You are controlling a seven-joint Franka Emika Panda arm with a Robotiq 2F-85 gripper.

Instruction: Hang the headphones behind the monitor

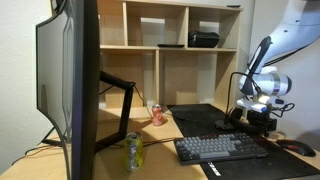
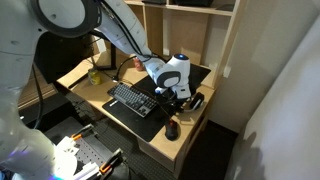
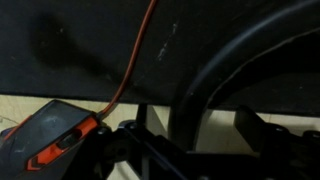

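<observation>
The black headphones [image 3: 228, 55] lie on the dark desk mat at the right end of the desk. In the wrist view their curved headband runs up between my two fingers. My gripper [image 3: 190, 135] is low over them and open, with pale desk showing on both sides of the band. In both exterior views the gripper [image 1: 258, 112] [image 2: 174, 92] hangs just above the headphones [image 1: 262, 124] beside the keyboard. The large curved monitor [image 1: 75, 85] stands edge-on at the far left on its black arm mount [image 1: 117, 84], far from the gripper.
A keyboard [image 1: 220, 148] [image 2: 134, 99] lies on the mat. A black mouse with orange trim [image 3: 50, 135] [image 2: 172, 128] and an orange cable [image 3: 135, 55] are close by. A yellow can [image 1: 133, 151] and a red can [image 1: 158, 115] stand behind the monitor. Shelves [image 1: 170, 45] rise at the back.
</observation>
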